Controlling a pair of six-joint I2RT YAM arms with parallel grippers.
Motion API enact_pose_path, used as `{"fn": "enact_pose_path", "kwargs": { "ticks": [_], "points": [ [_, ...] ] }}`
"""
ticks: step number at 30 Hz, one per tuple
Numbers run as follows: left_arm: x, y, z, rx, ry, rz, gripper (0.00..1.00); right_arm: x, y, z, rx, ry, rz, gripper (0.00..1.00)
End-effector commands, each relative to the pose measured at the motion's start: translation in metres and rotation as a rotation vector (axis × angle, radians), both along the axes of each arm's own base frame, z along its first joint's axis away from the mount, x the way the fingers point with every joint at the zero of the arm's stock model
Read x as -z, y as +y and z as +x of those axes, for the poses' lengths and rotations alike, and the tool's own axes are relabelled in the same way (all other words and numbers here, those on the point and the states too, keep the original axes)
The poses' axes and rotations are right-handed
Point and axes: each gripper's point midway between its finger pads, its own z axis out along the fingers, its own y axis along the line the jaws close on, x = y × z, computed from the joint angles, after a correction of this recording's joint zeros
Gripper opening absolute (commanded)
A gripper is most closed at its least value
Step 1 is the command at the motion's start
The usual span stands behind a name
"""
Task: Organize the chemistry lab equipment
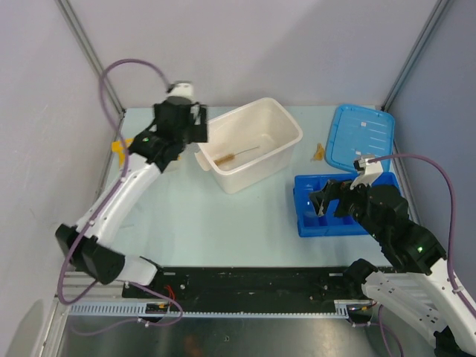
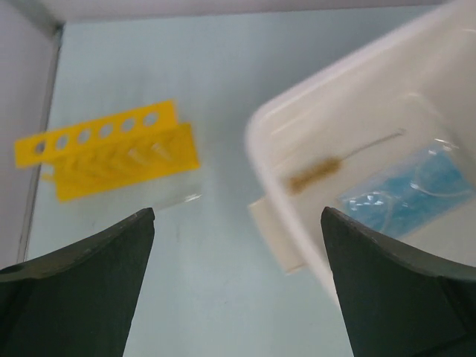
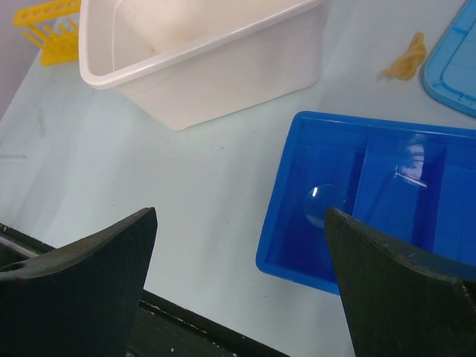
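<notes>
Here the left gripper (image 2: 238, 223) stands spread wide with nothing between its fingers, above bare table between the yellow holed tube rack (image 2: 111, 152) on its left and the white tub (image 2: 349, 67) on its right, where the wire brush (image 2: 327, 167) lies beside a pale blue square piece (image 2: 407, 195). The right gripper (image 3: 242, 216) is likewise spread and empty, over the near left corner of the blue divided tray (image 3: 277, 223), in which a small clear round piece (image 3: 323, 204) rests. A tiny amber piece (image 3: 405, 61) lies on the table beyond the tray, just beside the blue lid (image 3: 455, 71), whose pale labels (image 1: 362, 123) are too small to read.
</notes>
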Motion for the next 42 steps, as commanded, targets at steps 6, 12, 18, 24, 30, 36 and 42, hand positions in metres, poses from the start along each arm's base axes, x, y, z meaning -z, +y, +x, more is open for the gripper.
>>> {"fn": "enact_pose_path", "kwargs": {
  "ticks": [6, 12, 18, 24, 30, 36, 42],
  "points": [
    [0.075, 0.152, -0.038, -0.546, 0.113, -0.302, 0.88, -0.001, 0.000, 0.000, 0.006, 0.002, 0.009, 0.99],
    [0.132, 0.209, -0.076, -0.857, 0.182, -0.414, 0.79, -0.003, 0.001, -0.002, 0.006, 0.001, 0.027, 0.99],
    [0.179, 0.237, -0.113, -1.187, 0.180, -0.563, 0.73, -0.002, 0.004, -0.004, -0.002, 0.022, 0.057, 0.99],
    [0.217, 0.251, -0.138, -1.430, 0.187, -0.607, 0.61, -0.001, 0.011, -0.009, -0.040, 0.041, 0.074, 0.99],
    [0.250, 0.248, -0.156, -1.593, 0.212, -0.673, 0.54, 0.000, 0.014, -0.011, -0.046, 0.057, 0.091, 0.99],
    [0.251, 0.265, -0.165, -1.679, 0.151, -0.640, 0.51, -0.002, 0.021, -0.015, -0.064, 0.083, 0.141, 0.99],
    [0.259, 0.275, -0.179, -1.750, 0.161, -0.645, 0.44, -0.003, 0.027, -0.015, -0.081, 0.096, 0.159, 0.99]
  ]
}}
